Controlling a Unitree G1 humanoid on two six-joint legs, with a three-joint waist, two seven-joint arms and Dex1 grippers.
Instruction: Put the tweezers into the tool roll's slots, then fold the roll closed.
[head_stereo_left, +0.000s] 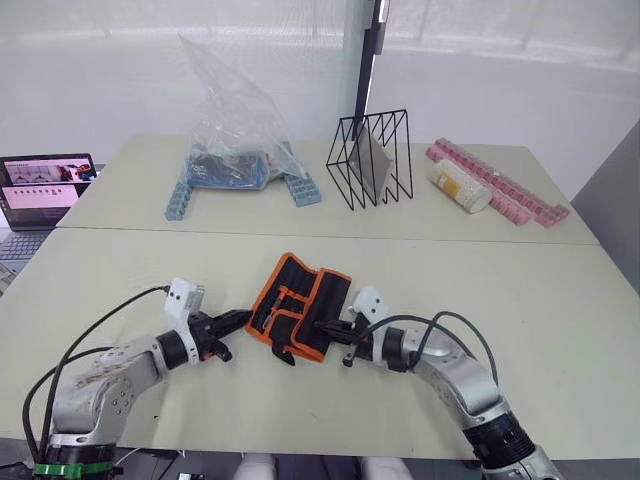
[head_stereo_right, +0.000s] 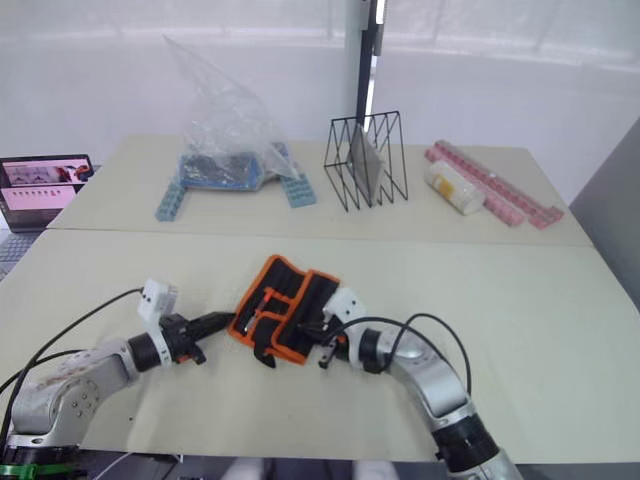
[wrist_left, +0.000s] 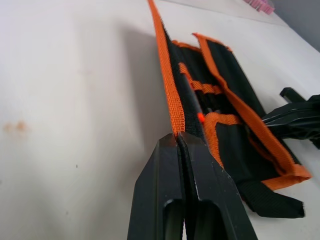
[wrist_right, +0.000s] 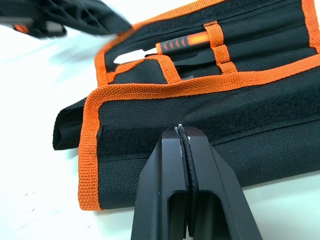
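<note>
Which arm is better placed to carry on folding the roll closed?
Probably the left. The left gripper is shut on the tool roll at its orange edge, lifting that side. The right gripper is closed against the already folded flap, seemingly just steadying it.

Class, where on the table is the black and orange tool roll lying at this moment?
In the left eye view the tool roll lies partly folded on the near table, centred between the left claw and the right claw, both at its edges.

Both eye views look forward and down from the head over the table (head_stereo_left: 560, 300), sharing the whole scene. Each wrist view looks closely along its fingers at the tool roll (head_stereo_left: 300, 303).
</note>
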